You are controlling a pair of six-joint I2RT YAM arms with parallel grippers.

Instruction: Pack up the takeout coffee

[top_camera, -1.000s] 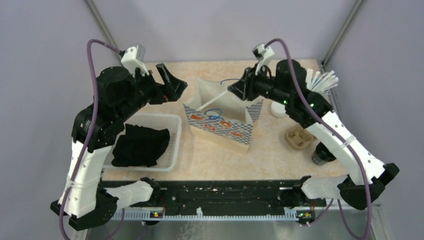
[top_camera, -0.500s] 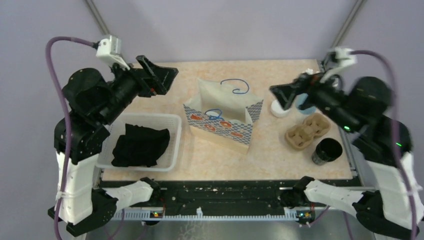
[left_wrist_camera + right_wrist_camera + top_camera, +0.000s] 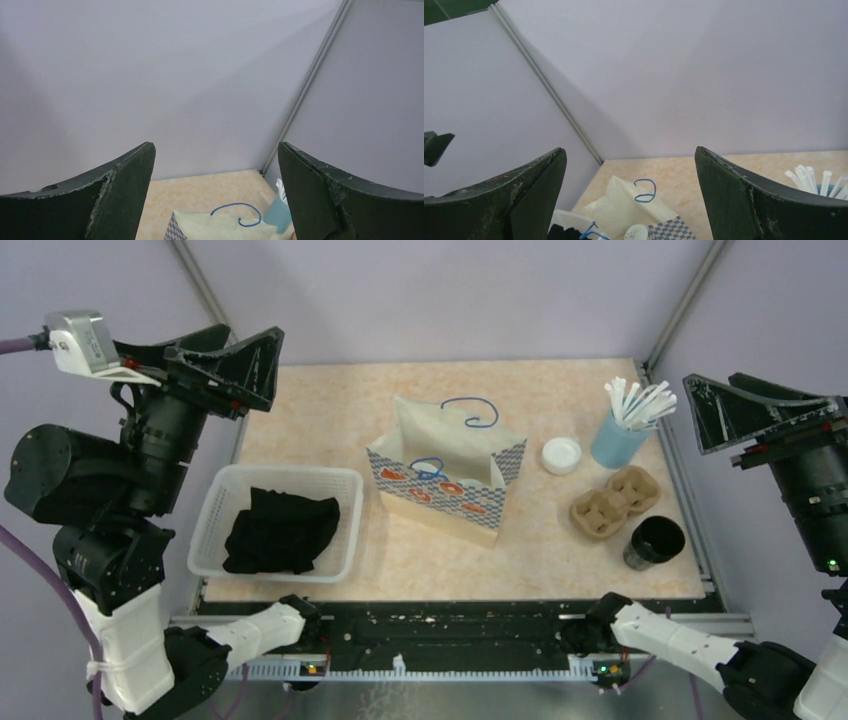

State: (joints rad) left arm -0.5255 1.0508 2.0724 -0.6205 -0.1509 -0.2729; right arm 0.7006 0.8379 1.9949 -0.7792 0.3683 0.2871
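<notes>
From above, the left gripper (image 3: 245,370) and the right gripper (image 3: 745,415) hang raised at either side of the tabletop (image 3: 330,400). Each has its jaws spread wide, with nothing in them. Between the two pairs of jaws, and well below both, stands the paper bag (image 3: 445,485). The takeout coffee shows nowhere on the tabletop, as it sits down inside the bag. Nearer the right jaws lie a loose white lid (image 3: 561,454), a cardboard carrier (image 3: 613,501) and a lidless black cup (image 3: 655,541).

In the left wrist view only bare wall fills the gap between the open jaws, and the bag's blue handle (image 3: 237,212) peeps in beneath it.

The right wrist view is much the same: jaws apart, the bag low under the gap, a white-lidded cup inside it.

Lidded takeaway cups likely have thin walls that buckle, weight from the liquid, and lids that pop off. They are best taken round the side just under the lid, kept upright and squeezed gently.
</notes>
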